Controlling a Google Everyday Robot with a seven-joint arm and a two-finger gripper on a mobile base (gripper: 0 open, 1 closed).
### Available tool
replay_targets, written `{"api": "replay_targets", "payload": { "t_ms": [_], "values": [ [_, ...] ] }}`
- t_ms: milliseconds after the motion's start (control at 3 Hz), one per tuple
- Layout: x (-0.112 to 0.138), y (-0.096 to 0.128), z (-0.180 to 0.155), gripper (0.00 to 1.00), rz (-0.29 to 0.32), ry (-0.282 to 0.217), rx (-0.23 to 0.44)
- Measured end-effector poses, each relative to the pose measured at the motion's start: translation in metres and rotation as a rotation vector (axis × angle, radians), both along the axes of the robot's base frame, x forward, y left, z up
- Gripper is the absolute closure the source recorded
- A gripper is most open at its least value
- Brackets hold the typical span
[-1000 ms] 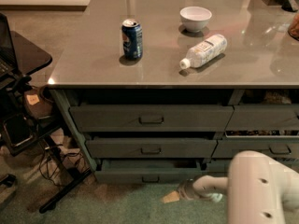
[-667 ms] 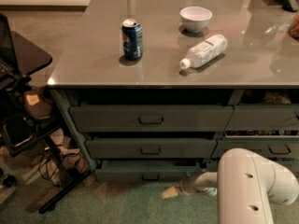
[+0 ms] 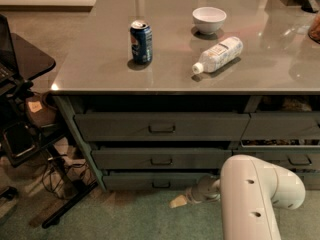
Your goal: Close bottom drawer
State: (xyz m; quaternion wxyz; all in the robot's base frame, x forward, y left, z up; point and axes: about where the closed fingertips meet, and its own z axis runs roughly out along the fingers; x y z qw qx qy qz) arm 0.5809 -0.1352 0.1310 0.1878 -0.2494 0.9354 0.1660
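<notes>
The bottom drawer (image 3: pixel 150 180) is the lowest of the three wide dark grey-green drawers on the left, with a small dark bar handle (image 3: pixel 161 185) at its centre. Its front stands a little proud of the cabinet frame. My white arm (image 3: pixel 255 199) reaches in from the lower right, low over the floor. My gripper (image 3: pixel 180 201) is just below and in front of the drawer's right part, its pale tip pointing left, close to the drawer front. I cannot tell whether it touches the drawer.
On the grey countertop (image 3: pixel 100 59) stand a blue soda can (image 3: pixel 141 41), a white bowl (image 3: pixel 209 20) and a plastic bottle (image 3: pixel 218 54) lying on its side. A black stand with cables (image 3: pixel 30 134) is at the left. Narrower drawers (image 3: pixel 285 126) are at the right.
The arm has moved left and forward, and the gripper has shifted left along the front of the bottom drawer. The drawer front has moved further in.
</notes>
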Motion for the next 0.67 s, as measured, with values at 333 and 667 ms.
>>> {"api": "replay_targets", "payload": {
  "t_ms": [333, 667],
  "values": [
    [0.0175, 0.0191, 0.0120, 0.00, 0.047, -0.040, 0.001],
    [0.0100, 0.0178, 0.0086, 0.00, 0.047, -0.040, 0.001]
  ]
}}
